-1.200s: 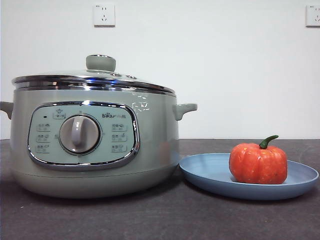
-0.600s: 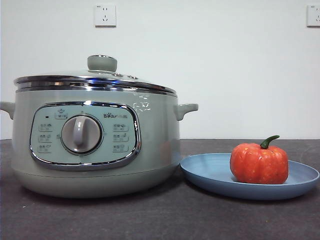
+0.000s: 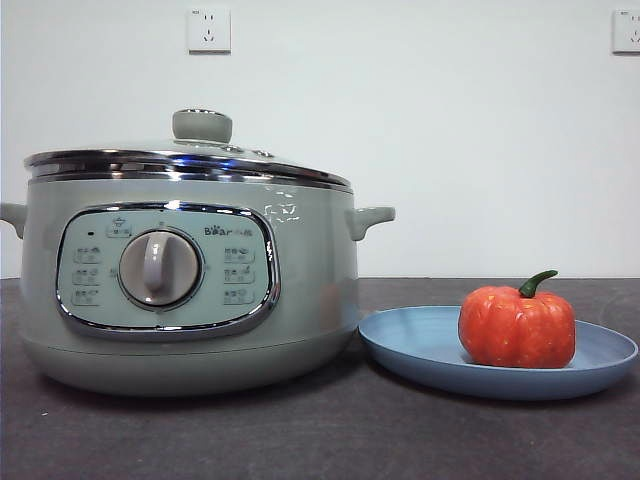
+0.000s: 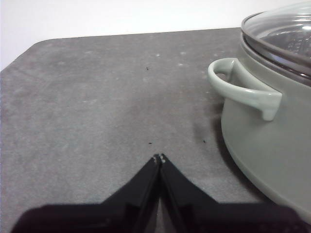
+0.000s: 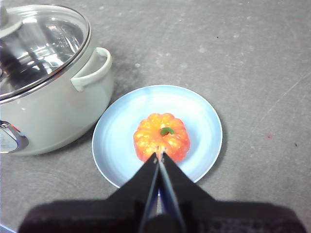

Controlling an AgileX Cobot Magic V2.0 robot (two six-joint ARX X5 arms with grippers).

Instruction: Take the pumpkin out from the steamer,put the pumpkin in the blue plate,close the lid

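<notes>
The orange-red pumpkin [image 3: 517, 325] with its green stem sits upright in the blue plate [image 3: 420, 345], right of the steamer [image 3: 190, 290]. The glass lid [image 3: 190, 160] rests shut on the steamer, knob up. In the right wrist view my right gripper [image 5: 159, 156] is shut and empty, drawn back short of the pumpkin [image 5: 162, 136] and plate [image 5: 199, 116]. In the left wrist view my left gripper [image 4: 159, 158] is shut and empty above bare table, apart from the steamer's side handle [image 4: 243, 90]. Neither gripper shows in the front view.
Dark grey table [image 3: 320, 440] runs in front of the steamer and plate. A white wall with two sockets [image 3: 208, 30] stands behind. The table's far corner shows in the left wrist view [image 4: 43, 48].
</notes>
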